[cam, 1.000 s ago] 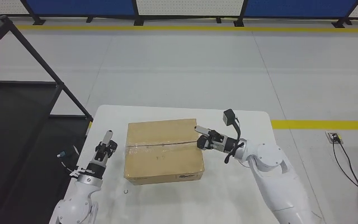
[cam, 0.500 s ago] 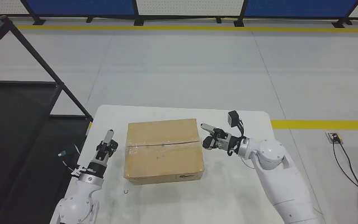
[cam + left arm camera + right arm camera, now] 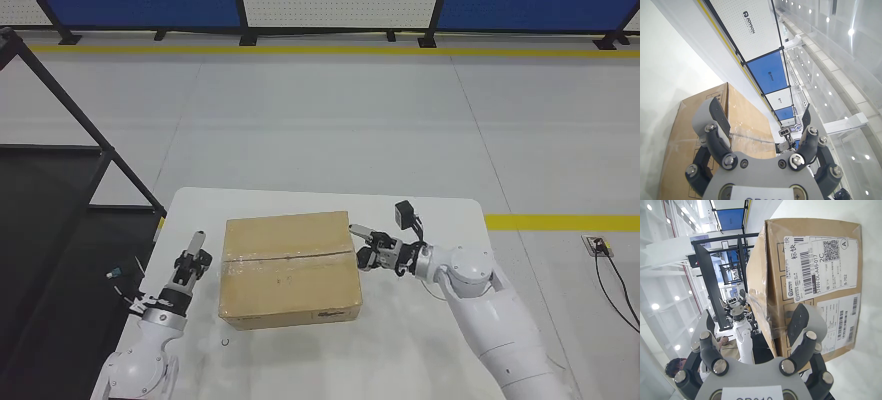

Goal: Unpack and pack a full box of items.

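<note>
A closed cardboard box (image 3: 290, 268), with clear tape along its top seam, lies in the middle of the white table (image 3: 420, 330). My right gripper (image 3: 362, 248) is open at the box's right end. In the right wrist view this gripper (image 3: 753, 315) straddles the upper edge of the box (image 3: 810, 256) near the taped seam, one finger beside the labelled end face. My left gripper (image 3: 190, 258) stands open a little left of the box, pointing along its left side. The left wrist view has the left gripper (image 3: 761, 108) with nothing between its fingers and the box (image 3: 745, 117) just ahead.
A black metal frame (image 3: 60, 190) stands off the table's left edge. A small ring-like item (image 3: 228, 343) lies on the table near the box's front left corner. Bare table lies in front of the box and to the right of it.
My right gripper drew back to the right of the box, then came in again to its right end. The box has shifted slightly left. The left arm has barely moved.
</note>
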